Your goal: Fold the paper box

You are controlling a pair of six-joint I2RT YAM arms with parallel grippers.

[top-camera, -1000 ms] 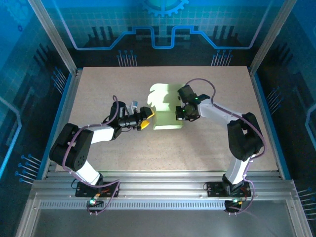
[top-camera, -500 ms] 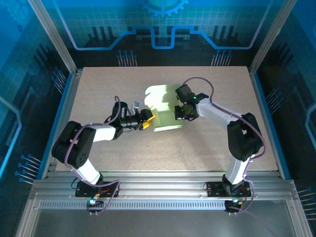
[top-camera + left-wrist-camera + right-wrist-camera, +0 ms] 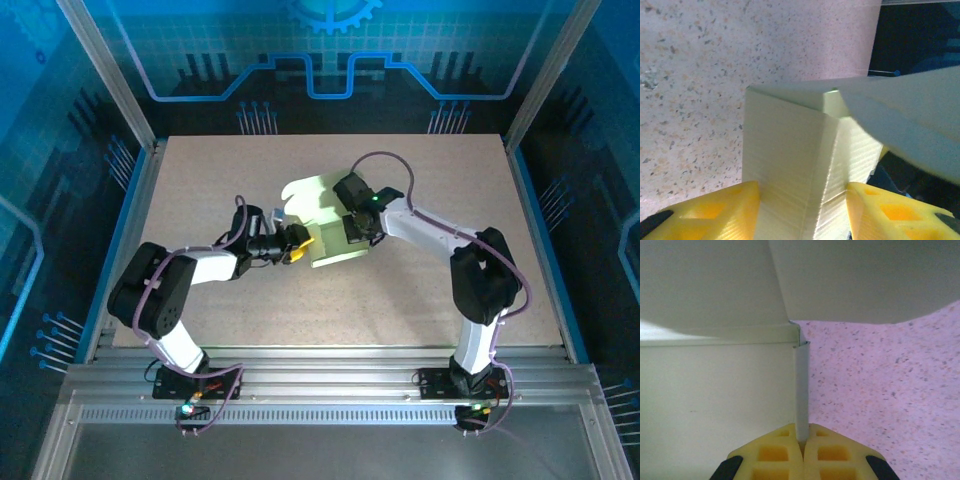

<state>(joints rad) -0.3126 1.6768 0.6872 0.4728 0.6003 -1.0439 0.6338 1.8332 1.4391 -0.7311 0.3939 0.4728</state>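
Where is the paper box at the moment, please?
In the top view, the paper box sits central on the table, with the left gripper closing on its left and the right gripper holding it on its right.

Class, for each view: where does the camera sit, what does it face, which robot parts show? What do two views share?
Top external: above, behind the bases, looking down on the table; both arms, left tool, right tool at the paper box.
Left wrist: on the left arm, facing a folded box wall between its fingers.
Right wrist: on the right arm, facing a card edge pinched by its fingers.
Wrist views share box and table.
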